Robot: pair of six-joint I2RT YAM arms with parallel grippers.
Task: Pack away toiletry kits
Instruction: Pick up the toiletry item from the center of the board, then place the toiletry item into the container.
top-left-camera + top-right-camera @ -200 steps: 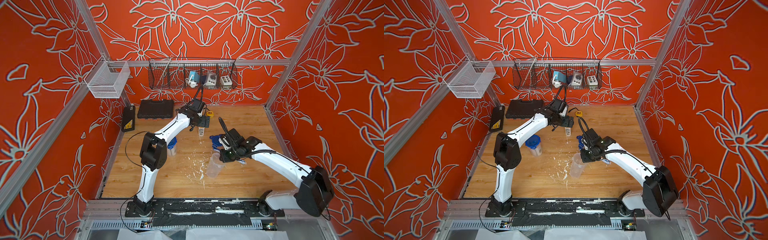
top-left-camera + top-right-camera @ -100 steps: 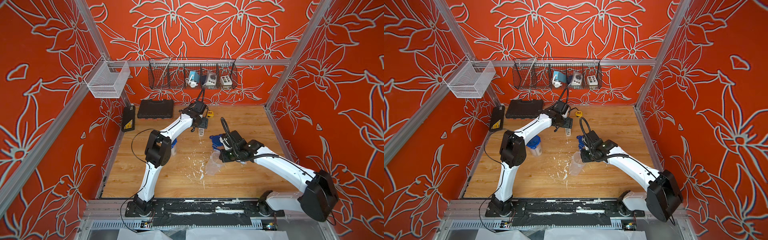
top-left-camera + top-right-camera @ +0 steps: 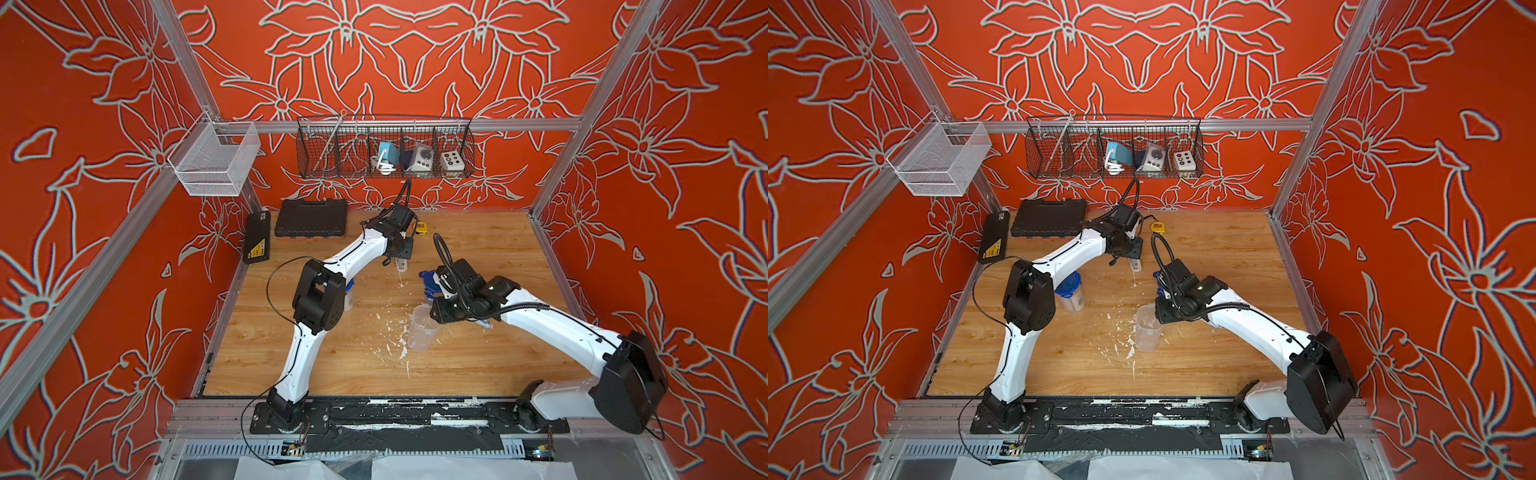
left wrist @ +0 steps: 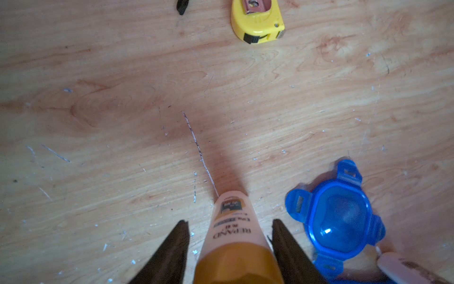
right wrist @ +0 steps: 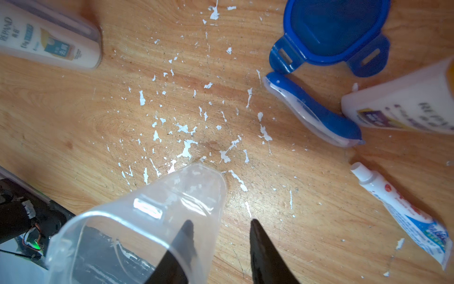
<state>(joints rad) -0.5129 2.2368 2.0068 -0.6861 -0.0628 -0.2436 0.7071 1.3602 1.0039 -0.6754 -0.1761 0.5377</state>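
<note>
A clear tub point(image 3: 422, 328) point(image 3: 1148, 328) without its lid stands mid-table. My right gripper point(image 5: 221, 221) is open over its rim point(image 5: 137, 216), one finger inside and one outside, clear of the wall. Its blue clip lid point(image 5: 336, 27) point(image 4: 339, 221) lies loose just beyond it. Farther back, my left gripper point(image 4: 230, 222) is open astride a yellow-capped white bottle point(image 4: 233, 228) standing on the wood, with small gaps on both sides. A blue toothbrush case point(image 5: 312, 113), another white bottle point(image 5: 403, 108) and a small tube point(image 5: 403, 211) are beside the open tub. A second tub point(image 3: 1070, 293) stands lidded at the left.
A yellow tape measure point(image 4: 258, 22) lies at the back near my left gripper. Two black tool cases point(image 3: 311, 218) point(image 3: 257, 237) sit at the back left. White flecks of worn finish mark the wood point(image 5: 186, 147). A wire basket point(image 3: 384, 147) hangs on the back wall.
My left gripper's jaws have narrowed around the bottle. My right gripper has opened and let go of the clear tub's wall; the tub stands on the table.
</note>
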